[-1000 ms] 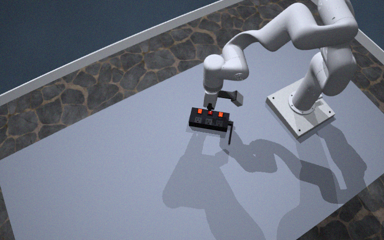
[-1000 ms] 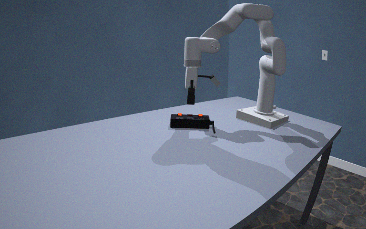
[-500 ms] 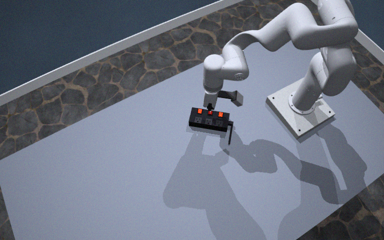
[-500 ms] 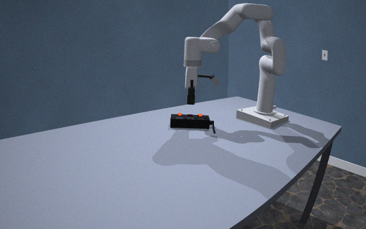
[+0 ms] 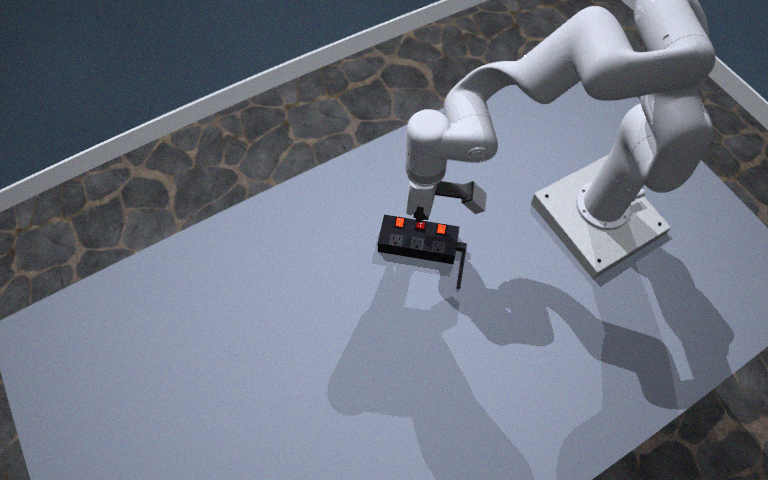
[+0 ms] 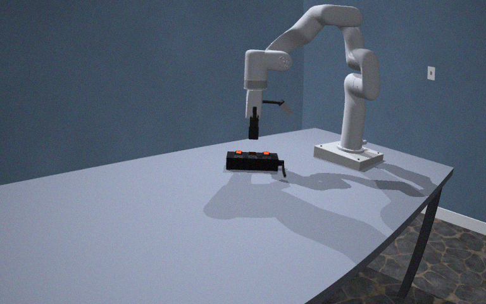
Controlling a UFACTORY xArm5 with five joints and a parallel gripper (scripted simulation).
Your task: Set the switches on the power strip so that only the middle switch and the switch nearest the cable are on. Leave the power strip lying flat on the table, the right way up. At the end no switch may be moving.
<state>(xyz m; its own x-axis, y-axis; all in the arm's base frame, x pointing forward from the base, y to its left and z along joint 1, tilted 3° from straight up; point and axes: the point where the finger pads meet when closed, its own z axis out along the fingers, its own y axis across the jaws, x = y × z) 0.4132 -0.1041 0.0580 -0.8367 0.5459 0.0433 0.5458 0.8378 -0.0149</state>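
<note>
A black power strip [image 5: 417,238] lies flat on the grey table, right way up; it also shows in the exterior view [image 6: 252,161]. Its short black cable [image 5: 460,266] leaves the right end. Three switches sit along its far edge: the left switch [image 5: 399,221] and the right switch [image 5: 441,228] glow bright orange, the middle switch [image 5: 420,225] looks darker red. My gripper [image 6: 253,135] is shut and empty, pointing straight down. It hangs above the middle switch, clear of the strip, as the top view [image 5: 419,215] also shows.
The arm's square base plate [image 5: 601,220] is bolted to the table right of the strip. The table's near right edge [image 6: 394,236] drops to a stone floor.
</note>
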